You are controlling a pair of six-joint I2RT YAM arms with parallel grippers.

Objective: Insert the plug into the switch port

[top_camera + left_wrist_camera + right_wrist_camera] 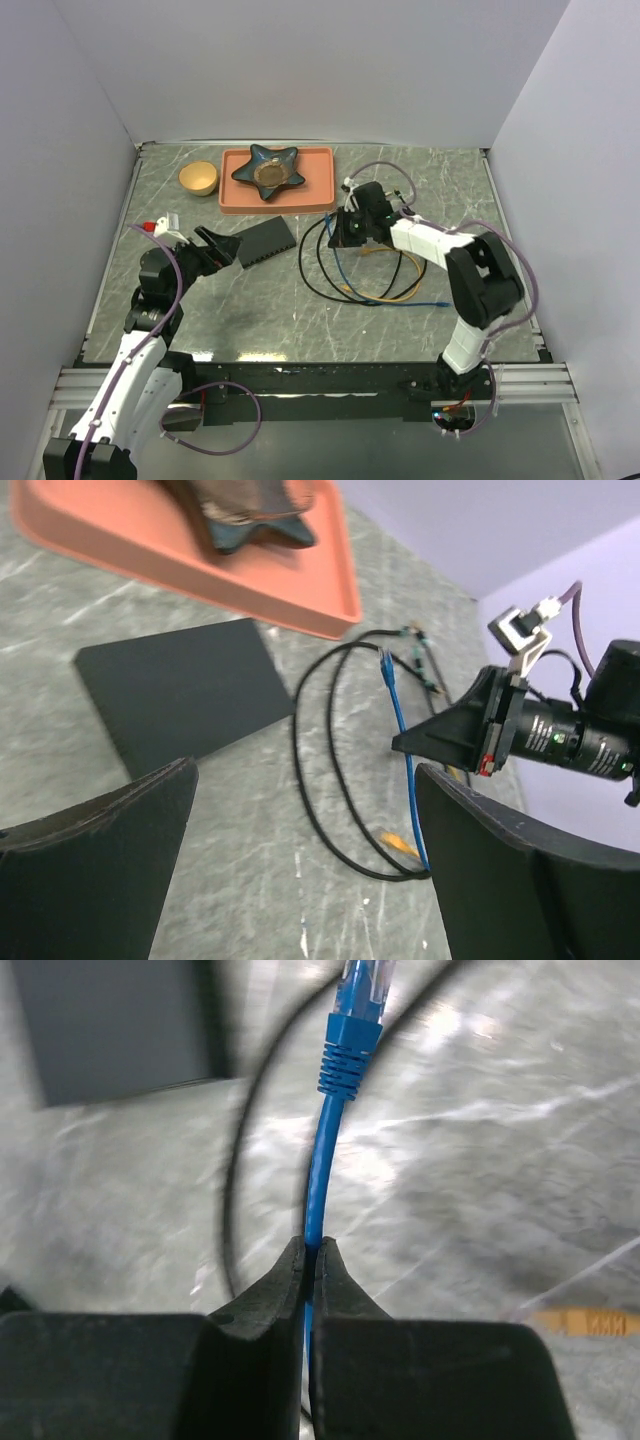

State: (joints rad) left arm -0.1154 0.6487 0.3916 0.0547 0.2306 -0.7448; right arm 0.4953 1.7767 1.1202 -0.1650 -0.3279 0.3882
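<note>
The switch port (265, 240) is a flat black box lying left of centre; it also shows in the left wrist view (185, 695) and at the top left of the right wrist view (110, 1030). My right gripper (340, 232) (312, 1250) is shut on the blue cable (320, 1170) a short way behind its blue plug (352, 1020) (386, 662), which points to the back and is still apart from the box. My left gripper (222, 245) (305, 775) is open and empty, at the box's left end.
An orange-pink tray (315, 195) with a dark star-shaped dish (272, 168) stands behind the box, and a tan bowl (198, 178) to its left. Black cable loops (312, 270), a yellow cable (385, 292) and the blue cable's tail (425, 300) lie under the right arm.
</note>
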